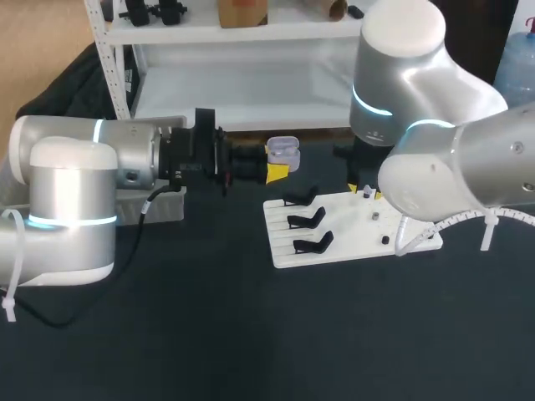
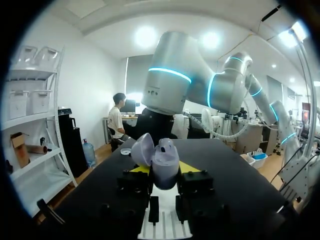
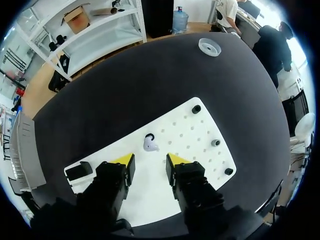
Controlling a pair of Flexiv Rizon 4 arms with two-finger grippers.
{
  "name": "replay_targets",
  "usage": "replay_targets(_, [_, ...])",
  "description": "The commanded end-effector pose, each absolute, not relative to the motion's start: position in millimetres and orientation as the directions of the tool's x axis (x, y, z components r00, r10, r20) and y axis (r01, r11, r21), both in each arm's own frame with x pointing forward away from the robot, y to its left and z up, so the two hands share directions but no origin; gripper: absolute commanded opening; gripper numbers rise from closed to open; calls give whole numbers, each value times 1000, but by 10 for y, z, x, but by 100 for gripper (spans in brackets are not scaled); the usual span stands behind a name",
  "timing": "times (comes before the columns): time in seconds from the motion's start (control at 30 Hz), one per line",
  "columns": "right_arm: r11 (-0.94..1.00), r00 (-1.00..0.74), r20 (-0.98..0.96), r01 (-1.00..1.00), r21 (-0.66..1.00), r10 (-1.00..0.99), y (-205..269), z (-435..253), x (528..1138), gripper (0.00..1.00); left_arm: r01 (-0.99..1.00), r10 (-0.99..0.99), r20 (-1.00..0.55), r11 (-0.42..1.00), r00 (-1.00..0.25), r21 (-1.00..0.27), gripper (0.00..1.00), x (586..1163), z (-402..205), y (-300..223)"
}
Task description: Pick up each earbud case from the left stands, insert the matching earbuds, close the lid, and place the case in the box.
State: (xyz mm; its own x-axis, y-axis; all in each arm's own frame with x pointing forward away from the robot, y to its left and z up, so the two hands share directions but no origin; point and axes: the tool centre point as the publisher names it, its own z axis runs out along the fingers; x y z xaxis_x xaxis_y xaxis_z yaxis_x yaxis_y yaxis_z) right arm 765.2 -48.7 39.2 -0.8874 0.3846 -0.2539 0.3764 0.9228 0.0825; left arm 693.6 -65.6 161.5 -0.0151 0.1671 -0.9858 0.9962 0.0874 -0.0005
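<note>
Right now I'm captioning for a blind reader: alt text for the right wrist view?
The open right end effector hangs over a white pegboard on the dark table, with one white earbud lying on the board just ahead of it.

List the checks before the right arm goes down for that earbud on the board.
1. Case grip: ok. The left jaws are shut on the earbud case, one on each side.
2. Lid: ok. It stands open.
3. Gripper state: ok. The right jaws are open with nothing between them.
4. Alignment: ok. The earbud lies on the white board just ahead of the gap between the right jaws.
5. Clearance: tight. The nearest peg stands right against the earbud.
6. Free socket in the case: cannot tell. Its inside is hidden.
</note>
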Motion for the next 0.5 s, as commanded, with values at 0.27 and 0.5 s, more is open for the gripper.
replay_targets(0.27, [917, -886, -239, 390, 79, 398, -476, 306, 7776, 36, 996, 166, -986, 91, -14, 1, 0, 6926, 1610, -658])
replay_targets(0.5, [913, -881, -239, 402, 76, 408, -499, 286, 7825, 32, 996, 166, -986, 91, -14, 1, 0, 6926, 1610, -658])
